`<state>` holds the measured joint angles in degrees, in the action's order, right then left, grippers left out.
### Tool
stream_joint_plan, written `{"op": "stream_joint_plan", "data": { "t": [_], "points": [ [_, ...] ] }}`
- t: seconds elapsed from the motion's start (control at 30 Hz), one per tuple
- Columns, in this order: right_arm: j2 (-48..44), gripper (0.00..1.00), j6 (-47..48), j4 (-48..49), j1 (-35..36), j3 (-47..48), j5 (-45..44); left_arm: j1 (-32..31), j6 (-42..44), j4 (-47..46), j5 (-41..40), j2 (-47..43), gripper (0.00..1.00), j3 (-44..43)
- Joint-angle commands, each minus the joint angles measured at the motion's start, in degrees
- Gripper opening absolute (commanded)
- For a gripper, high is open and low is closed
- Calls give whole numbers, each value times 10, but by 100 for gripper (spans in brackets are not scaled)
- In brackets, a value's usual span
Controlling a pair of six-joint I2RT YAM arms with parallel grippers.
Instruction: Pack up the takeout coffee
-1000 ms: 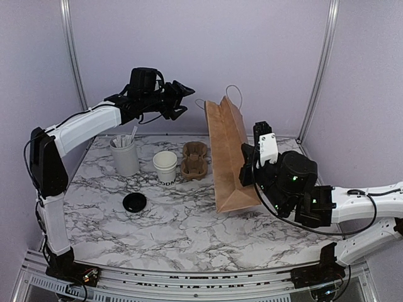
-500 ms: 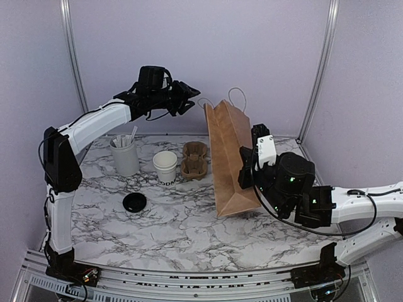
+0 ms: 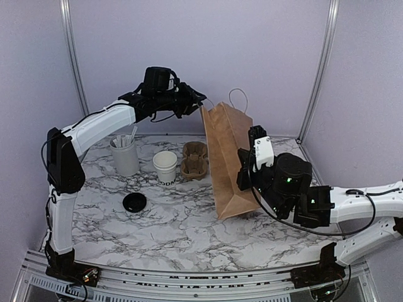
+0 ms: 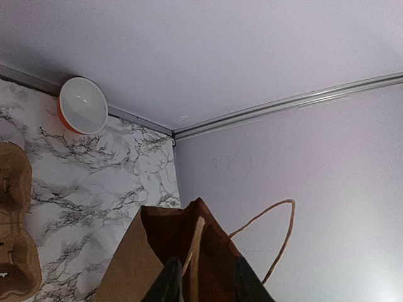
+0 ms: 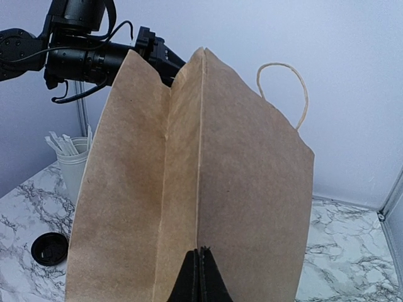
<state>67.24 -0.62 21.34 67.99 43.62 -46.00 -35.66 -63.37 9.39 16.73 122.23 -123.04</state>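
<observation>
Top external view: two nested takeout coffee cups stand upright and uncovered on the table (image 3: 189, 226). Their single black lid (image 3: 134, 202) lies apart, nearer the arm bases. The cups are well below and to the left of the left claw (image 3: 194, 100). That claw is raised at the top edge of the one paper bag (image 3: 227, 160), fingers narrowly parted astride the rim, with no grip evident. The bag is held in the air between the cups and the right claw (image 5: 200, 277), which is pinched closed on the bag's side fold. Also counted: one canister (image 3: 124, 157) of sticks left of the cups, one pulp tray (image 3: 194, 159) just right of them, and one bowl (image 4: 83, 106) at the table's far edge.
</observation>
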Motion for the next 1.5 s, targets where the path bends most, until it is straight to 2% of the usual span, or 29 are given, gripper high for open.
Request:
{"op": "stream_joint_plan", "data": {
  "t": [0.0,0.07,0.13,0.23,0.33,0.53,0.7,0.77,0.97,1.1,1.3,1.4,1.47],
  "points": [
    [3,0,-12,-27,5,22,2,-5,20,16,3,9,18,-20],
    [2,1,-19,-40,6,30,0,-7,31,22,1,4,8,-26],
    [0,13,-29,-65,6,45,1,-8,44,26,0,-5,0,-28],
    [-3,33,-57,-111,6,73,8,-13,63,29,-5,-25,0,-20],
    [-10,61,-82,-161,-1,105,35,-22,76,29,-12,-47,0,-5],
    [-35,87,-142,-253,-15,164,89,-63,90,4,-56,-109,0,79],
    [-82,96,-224,-324,-56,191,158,-95,87,-63,-125,-181,0,190],
    [-100,97,-254,-351,-74,202,181,-104,88,-74,-143,-198,0,208],
    [-123,99,-303,-436,-87,256,186,-141,117,-102,-198,-243,0,274],
    [-122,99,-315,-473,-87,292,196,-160,132,-129,-200,-266,0,321],
    [-95,98,-321,-570,-91,376,162,-183,151,-131,-214,-294,0,362],
    [-57,98,-329,-618,-121,422,199,-198,164,-130,-237,-311,0,375],
    [-41,98,-333,-638,-165,440,271,-205,169,-130,-251,-323,0,387]
  ]
}}
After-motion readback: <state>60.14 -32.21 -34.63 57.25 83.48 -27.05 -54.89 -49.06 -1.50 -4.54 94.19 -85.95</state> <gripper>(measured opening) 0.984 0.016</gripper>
